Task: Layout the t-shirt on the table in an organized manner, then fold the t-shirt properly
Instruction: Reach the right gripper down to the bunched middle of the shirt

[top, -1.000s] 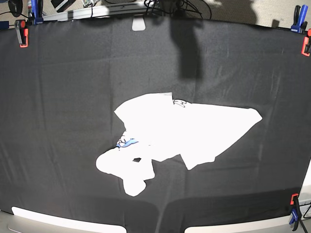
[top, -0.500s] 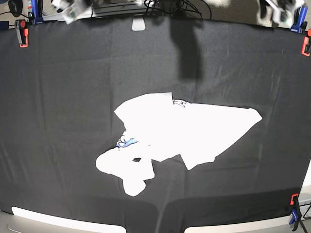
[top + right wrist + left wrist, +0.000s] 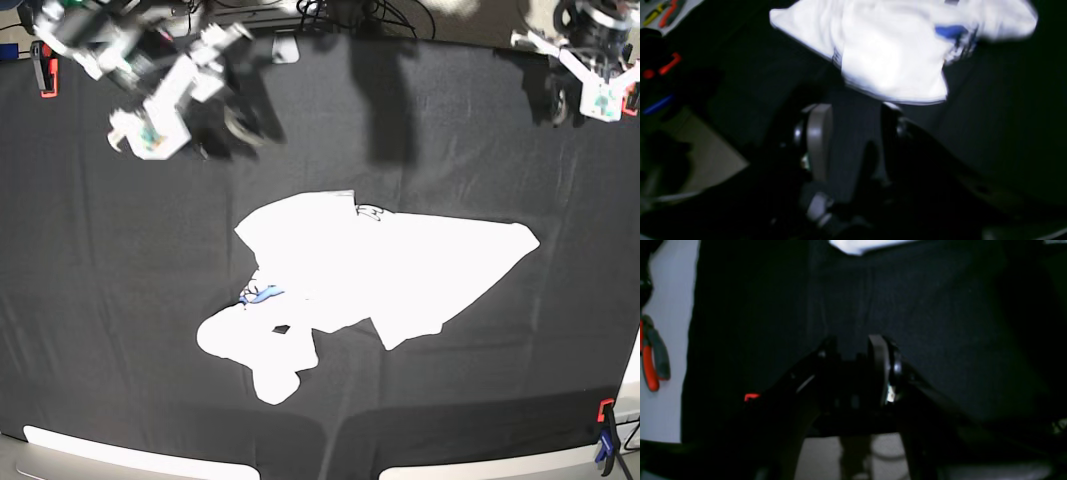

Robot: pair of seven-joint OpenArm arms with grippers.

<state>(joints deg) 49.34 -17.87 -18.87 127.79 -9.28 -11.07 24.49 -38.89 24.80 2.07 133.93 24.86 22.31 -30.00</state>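
Taking stock from my remote seat, item by item:

- t-shirt: lies crumpled near the middle of the table, mostly plain white side up, one fold turned over to show a scrap of blue print. Outline is lopsided, with a lobe bunched at the near edge. Not laid out, not folded. It sits ahead of both tools and touches neither.
- right gripper: in my right wrist view its two fingers stand apart with bare black cloth showing between them, holding nothing. The shirt's hem lies just beyond the fingertips. In the base view this arm hangs over the far corner of the table, angled toward the shirt.
- left gripper: the wrist view is very dark; I see its fingers close together over black cloth, but I cannot tell whether they are apart or together. Only a sliver of white shirt shows far ahead of it. Its arm sits at the far edge, well apart from the shirt.

Progress, by my judgement: nothing done yet. Left to do: grasp the shirt, spread it flat with sleeves out, then make every fold
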